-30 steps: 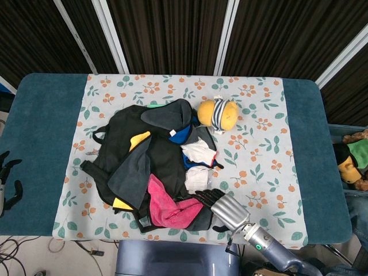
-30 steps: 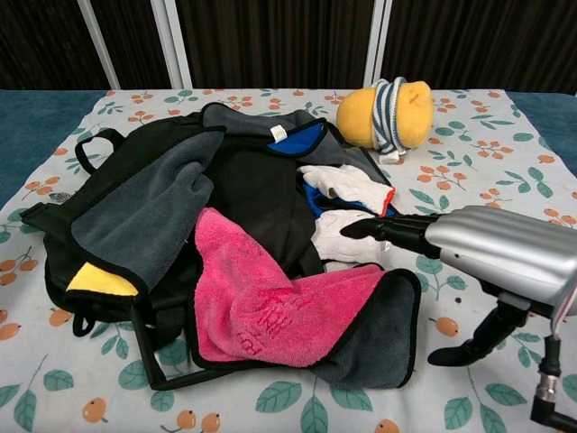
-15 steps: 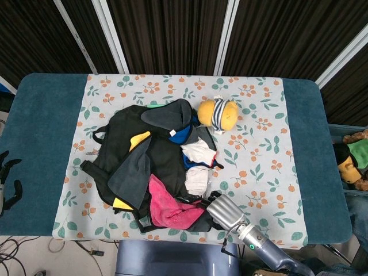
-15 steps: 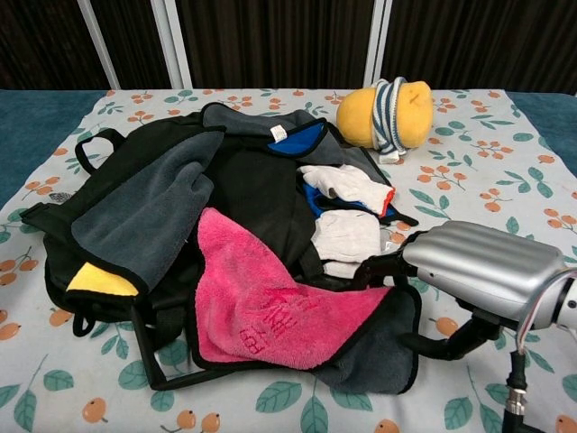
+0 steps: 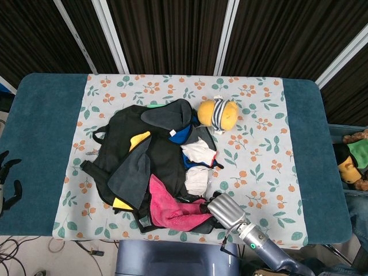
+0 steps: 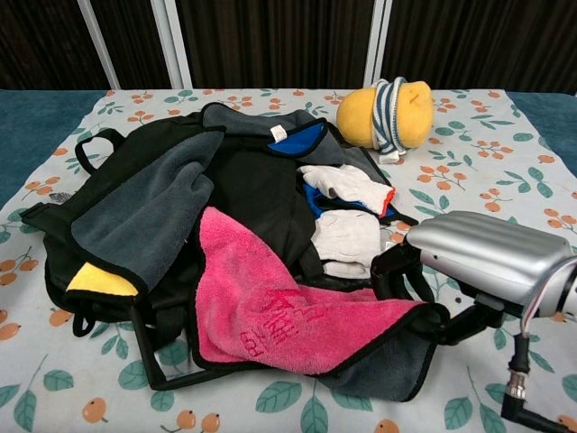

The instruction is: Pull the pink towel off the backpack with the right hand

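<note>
The pink towel lies across the front of the black backpack, its right corner drawn out toward the table's front right. My right hand sits at that corner with its fingers curled down over the pink edge and the dark grey cloth under it, holding them. My left hand hangs at the far left edge of the head view, off the table, fingers apart and holding nothing.
A grey towel and white gloves also lie on the backpack. A yellow plush with a striped band sits behind it on the floral cloth. Soft toys lie beyond the table's right end.
The right hand's fingers dropped onto the towel's right corner and closed. The hand drew back toward the front right, stretching the pink towel and grey cloth that way.
</note>
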`<state>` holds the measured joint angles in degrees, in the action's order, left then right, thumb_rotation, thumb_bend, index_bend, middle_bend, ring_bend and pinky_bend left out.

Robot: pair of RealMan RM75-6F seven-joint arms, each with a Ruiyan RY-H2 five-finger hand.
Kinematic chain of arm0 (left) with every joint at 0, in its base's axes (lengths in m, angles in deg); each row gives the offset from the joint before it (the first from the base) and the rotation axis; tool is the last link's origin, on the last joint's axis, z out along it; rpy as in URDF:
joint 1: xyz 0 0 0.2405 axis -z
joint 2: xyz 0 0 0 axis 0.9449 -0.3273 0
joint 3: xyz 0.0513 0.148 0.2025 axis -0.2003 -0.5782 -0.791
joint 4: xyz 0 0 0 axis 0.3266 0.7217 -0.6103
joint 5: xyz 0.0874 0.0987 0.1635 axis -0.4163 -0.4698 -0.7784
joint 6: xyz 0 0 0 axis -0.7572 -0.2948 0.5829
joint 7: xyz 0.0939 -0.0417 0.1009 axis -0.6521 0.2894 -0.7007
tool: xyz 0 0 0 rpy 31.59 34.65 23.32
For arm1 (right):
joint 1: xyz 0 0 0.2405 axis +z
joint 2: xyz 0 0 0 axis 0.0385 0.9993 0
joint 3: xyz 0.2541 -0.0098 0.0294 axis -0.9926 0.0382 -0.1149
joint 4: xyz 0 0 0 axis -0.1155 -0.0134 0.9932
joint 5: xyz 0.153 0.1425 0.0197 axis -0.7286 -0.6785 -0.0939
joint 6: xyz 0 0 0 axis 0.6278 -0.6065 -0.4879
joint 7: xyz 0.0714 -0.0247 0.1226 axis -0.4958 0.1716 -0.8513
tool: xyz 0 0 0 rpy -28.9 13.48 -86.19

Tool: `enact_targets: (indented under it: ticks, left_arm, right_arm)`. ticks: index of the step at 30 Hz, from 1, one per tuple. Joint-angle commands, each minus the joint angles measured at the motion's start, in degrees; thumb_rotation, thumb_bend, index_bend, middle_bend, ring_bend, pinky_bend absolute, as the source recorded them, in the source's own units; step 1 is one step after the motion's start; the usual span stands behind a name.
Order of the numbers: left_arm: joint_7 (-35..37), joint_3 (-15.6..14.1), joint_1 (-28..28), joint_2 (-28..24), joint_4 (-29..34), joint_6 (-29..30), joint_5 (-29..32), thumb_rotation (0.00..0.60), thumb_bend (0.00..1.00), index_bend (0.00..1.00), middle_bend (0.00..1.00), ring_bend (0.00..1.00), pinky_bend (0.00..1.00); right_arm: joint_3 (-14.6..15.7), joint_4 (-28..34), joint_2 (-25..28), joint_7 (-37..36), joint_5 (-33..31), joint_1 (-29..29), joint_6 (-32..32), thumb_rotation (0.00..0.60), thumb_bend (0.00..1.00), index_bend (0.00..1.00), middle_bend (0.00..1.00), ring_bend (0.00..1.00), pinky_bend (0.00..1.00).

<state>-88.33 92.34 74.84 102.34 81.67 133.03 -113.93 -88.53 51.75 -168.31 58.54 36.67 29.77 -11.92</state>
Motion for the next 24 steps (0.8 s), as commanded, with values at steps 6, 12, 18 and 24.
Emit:
enact_targets:
  ticks: [6, 12, 18, 24]
  left_arm:
    - [0.3, 0.0, 0.0, -0.1, 0.1, 0.0, 0.0, 0.6, 0.59, 0.23, 0.06, 0.12, 0.01]
    - [0.6, 0.1, -0.1, -0.1, 0.3, 0.1, 0.1, 0.6, 0.59, 0.23, 0.06, 0.12, 0.01]
    - [0.7, 0.2, -0.1, -0.2, 0.4, 0.1, 0.2, 0.6, 0.59, 0.23, 0.06, 0.12, 0.01]
    - [0.9, 0.2, -0.1, -0.2, 0.5, 0.1, 0.2, 0.6, 0.59, 0.23, 0.06, 0.12, 0.01]
  right_arm:
    - [-2.4, 4.1, 5.4, -2.9, -0.8, 0.5, 2.8, 0.6, 0.57, 0.76, 0.64, 0.61, 0.42]
    - [-5.2, 7.4, 10.5, -6.8, -2.9, 0.7, 4.5, 0.6, 0.57, 0.79, 0.66, 0.61, 0.42]
    - [-9.0, 9.6, 15.9, -10.5, -5.9, 0.8, 6.6, 0.6, 0.58, 0.79, 0.66, 0.61, 0.42]
    - [-15.2, 10.0, 21.7, -10.4, -11.4, 1.2, 9.1, 0.6, 0.59, 0.81, 0.66, 0.62, 0.42]
